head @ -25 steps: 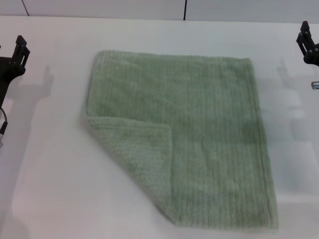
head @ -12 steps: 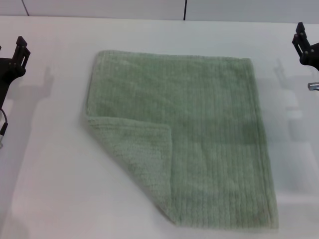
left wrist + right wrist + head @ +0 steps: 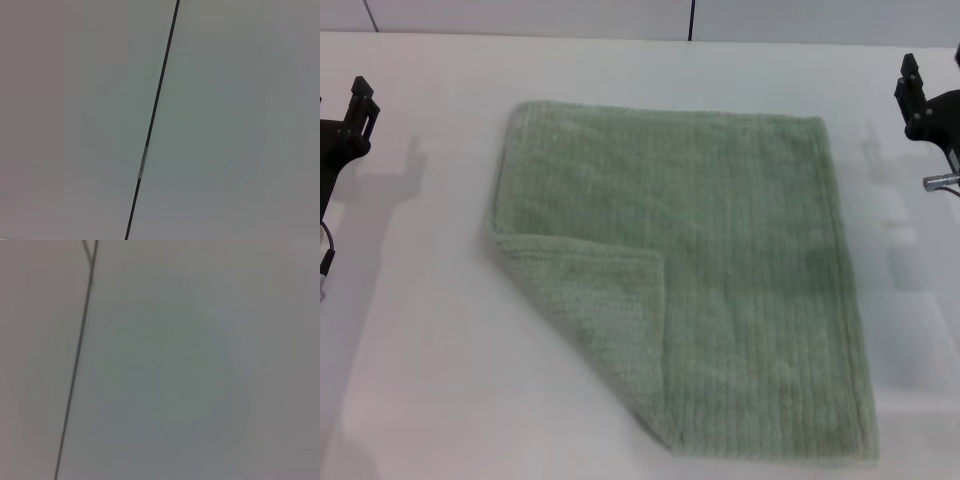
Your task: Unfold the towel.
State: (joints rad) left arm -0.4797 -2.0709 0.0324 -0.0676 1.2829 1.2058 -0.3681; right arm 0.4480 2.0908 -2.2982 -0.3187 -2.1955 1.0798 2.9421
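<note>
Since a second ago only the right gripper (image 3: 917, 100) has shifted, creeping inward and a touch lower at the 3 o'clock edge of the head view; the left gripper (image 3: 352, 112) sits as before at 9 o'clock, and the towel (image 3: 720, 260) has not stirred. It lies flat at the centre of the white table (image 3: 420, 350), spread out except for its folded corner (image 3: 600, 310) at about 7 o'clock, which is doubled inward over the cloth with its paler underside up. Both grippers are well apart from the cloth, and I cannot tell how wide either one's jaws stand. To finish well, I judge the left arm is the nearer one: come down on the flap's free tip only, pinch that single layer without catching the layer beneath, then draw it outward toward 7 o'clock, low and smooth so the rest does not slide. The head view alone shows towel and grippers; both wrist views show only pale blank surface crossed by a thin dark seam.
</note>
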